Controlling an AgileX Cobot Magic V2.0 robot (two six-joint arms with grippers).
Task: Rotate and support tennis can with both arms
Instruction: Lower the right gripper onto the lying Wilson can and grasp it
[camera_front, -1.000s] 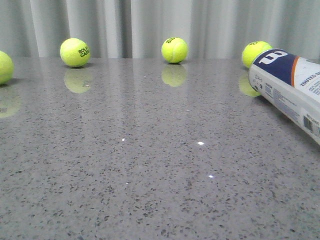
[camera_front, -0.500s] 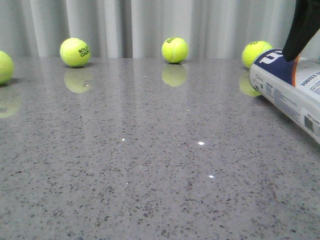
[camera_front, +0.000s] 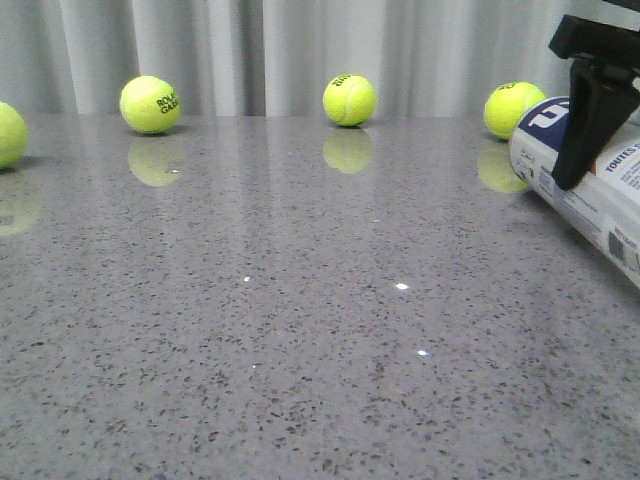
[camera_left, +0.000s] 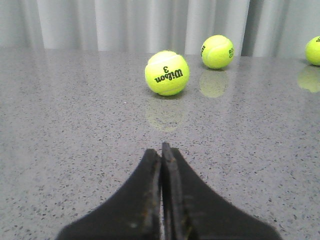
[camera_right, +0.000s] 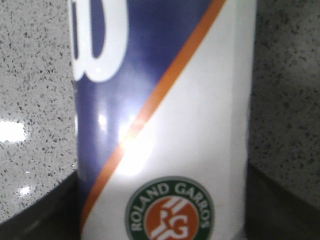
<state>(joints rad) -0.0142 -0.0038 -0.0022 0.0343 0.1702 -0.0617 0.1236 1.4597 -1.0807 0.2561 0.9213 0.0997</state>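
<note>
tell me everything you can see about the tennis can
The tennis can is a long white cylinder, plastic-looking and glossy, lying on its side at the table's right edge. It has a navy band with a white W, an orange stripe and a round Roland Garros emblem. The right gripper straddles it, one finger on each side.

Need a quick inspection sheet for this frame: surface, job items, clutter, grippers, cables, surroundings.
Surface: grey speckled table, glossy, reflecting balls.
Job's things: tennis can lying on its side at the right edge; navy band, orange stripe, Roland Garros emblem up.
Clutter: four tennis balls along the far edge in the front view.
Grippers: right gripper straddles the can, fingers at both sides, contact unclear; left gripper shut, empty, low over the table.
Cables: nothing seen.
Surroundings: pale curtain behind.
</note>
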